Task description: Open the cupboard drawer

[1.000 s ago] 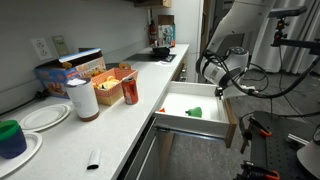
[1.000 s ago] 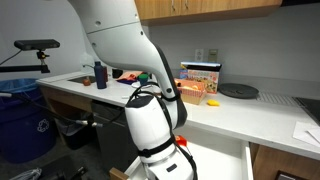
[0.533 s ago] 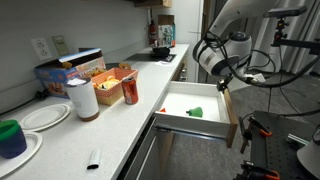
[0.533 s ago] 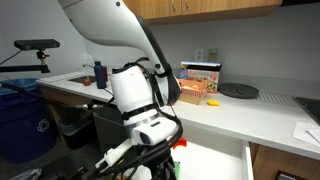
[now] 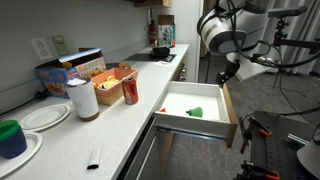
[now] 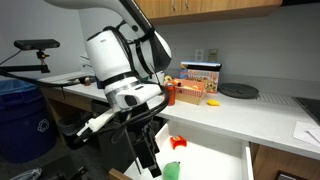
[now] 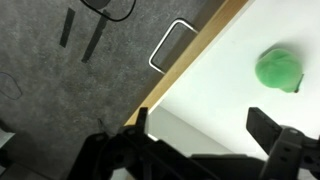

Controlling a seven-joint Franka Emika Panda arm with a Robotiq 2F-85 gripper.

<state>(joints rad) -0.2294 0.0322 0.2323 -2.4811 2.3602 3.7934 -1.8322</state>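
Note:
The cupboard drawer stands pulled out from under the counter, with its tan front panel towards the room and its white inside showing. A green object and a small red one lie in it. My gripper hangs just above the front panel's top edge, apart from it. In the wrist view the gripper is open and empty, over the drawer's tan front edge, with the bar handle and the green object below. In an exterior view the gripper is by the drawer's white inside.
The counter carries a white tumbler, a red can, snack boxes, plates, a blue cup and a white marker. A blue bin stands on the floor. Cables lie on the grey carpet.
My arm has risen and swung, lifting the gripper from beside the drawer front to above its top edge. The drawer stays open in the same place.

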